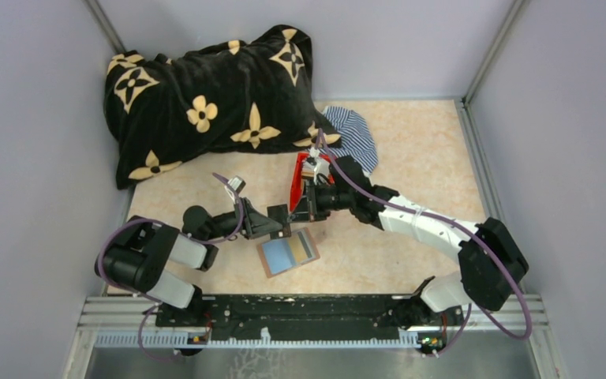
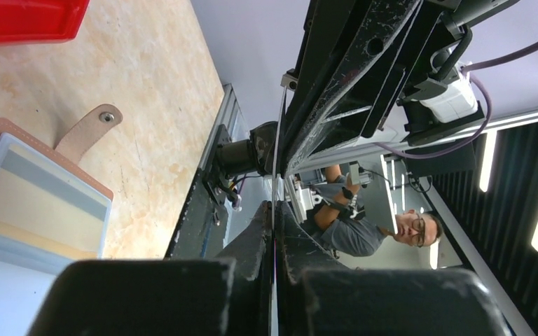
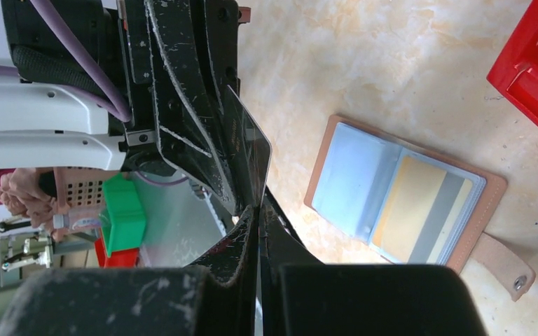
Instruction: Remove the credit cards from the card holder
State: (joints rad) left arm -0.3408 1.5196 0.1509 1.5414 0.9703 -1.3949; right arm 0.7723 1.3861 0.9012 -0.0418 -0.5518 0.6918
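Right wrist view had one credit card [image 3: 251, 157] out of the card holder [image 3: 494, 257] and up in the air, edge-on, pinched from two sides. The right pincer [image 3: 258, 212] was nipped narrow on its lower edge, and the left pincer [image 2: 273, 213] was likewise closed thin on it from the other end. Looked like a mid-air handover, close to the red box [image 1: 298, 178]. The holder lay open and flat on the counter [image 1: 410, 158], just on the near side of both pincers in the top view, snap tab loose. It was not empty: a light blue card [image 3: 350, 178] in one side, a tan and orange card [image 3: 410, 210] with a grey stripe across it in the other. My read: one card out, at least one to go, and the held card not set down yet.
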